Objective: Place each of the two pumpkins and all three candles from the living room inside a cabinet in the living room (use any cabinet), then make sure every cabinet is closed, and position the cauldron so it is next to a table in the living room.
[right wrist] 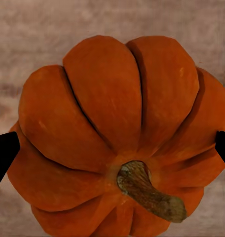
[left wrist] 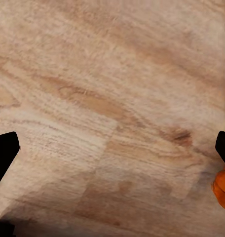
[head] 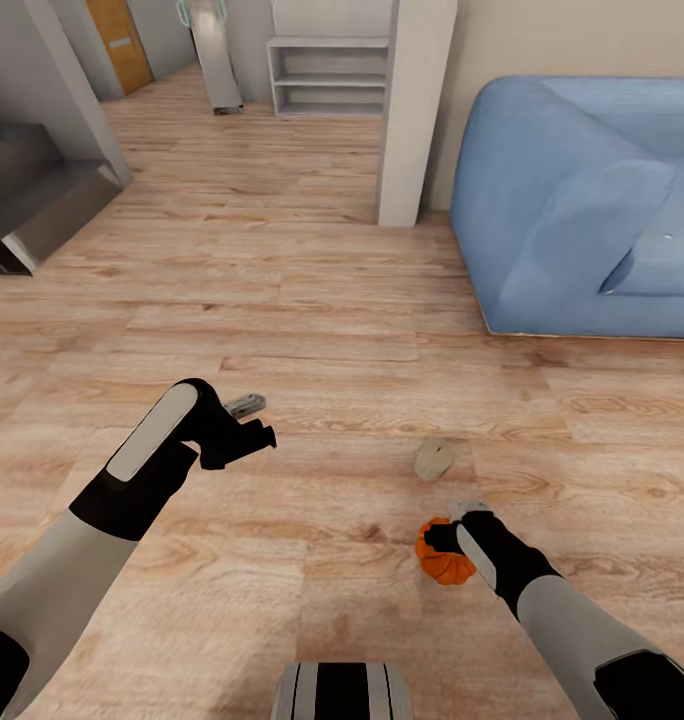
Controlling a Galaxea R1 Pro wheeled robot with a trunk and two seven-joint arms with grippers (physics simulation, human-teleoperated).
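Wood floor (head: 312,300) bears candle (head: 434,458), pumpkin (head: 444,562); blue sofa (head: 582,200) beyond.

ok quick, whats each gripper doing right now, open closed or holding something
left gripper: open, nothing between the jaws, above the wood floor.
right gripper: jaws spread on either side of the pumpkin; a firm grip cannot be told.

Candle (head: 434,458) on floor (head: 312,290), just behind pumpkin (head: 444,556).
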